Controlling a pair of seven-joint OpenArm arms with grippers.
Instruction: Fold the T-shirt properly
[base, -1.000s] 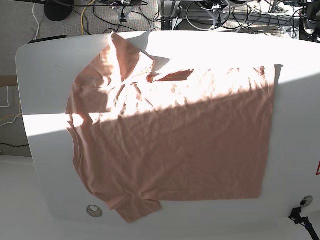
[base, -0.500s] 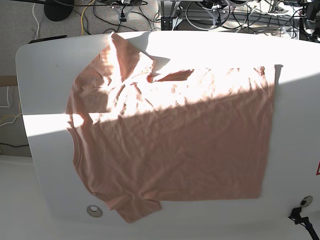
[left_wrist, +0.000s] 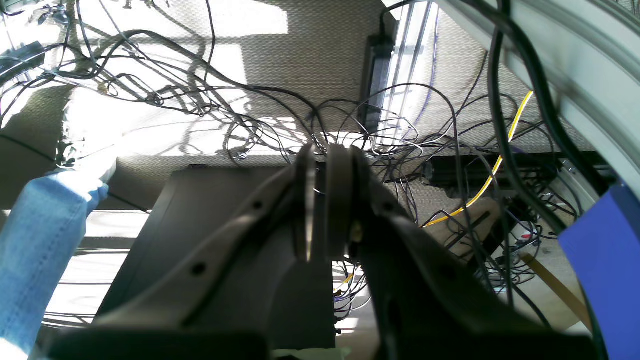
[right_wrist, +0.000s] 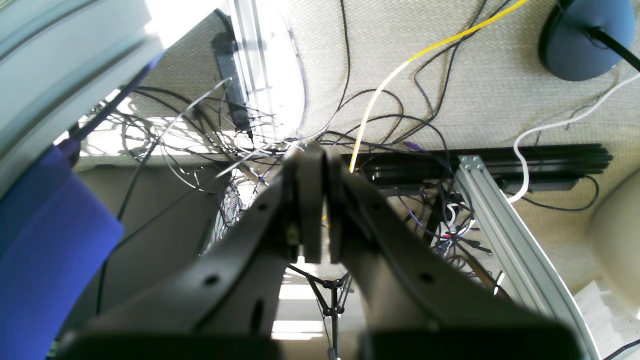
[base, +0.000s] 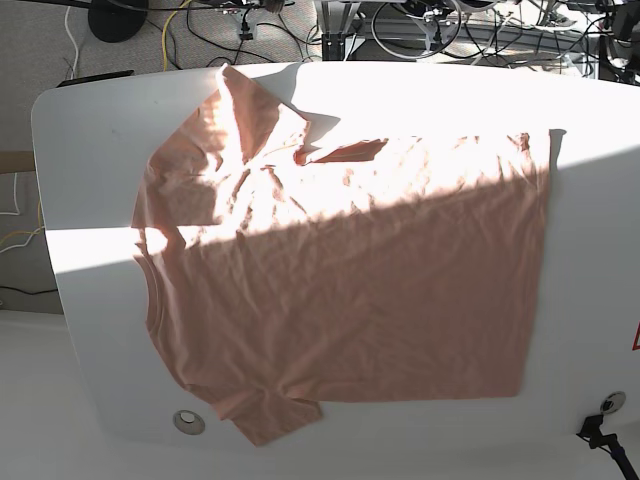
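T-shirt (base: 380, 290) on tbl (base: 590, 270) — salmon-pink, unfolded (wrinkly) — part sunlit.

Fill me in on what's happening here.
Nothing is being handled right now. A salmon-pink T-shirt lies spread out and wrinkled on a white table, neckline toward the base view's left, not yet folded. The left end effector and right end effector are both shut and empty, away from the cloth. Folding it seems to be the job ahead.
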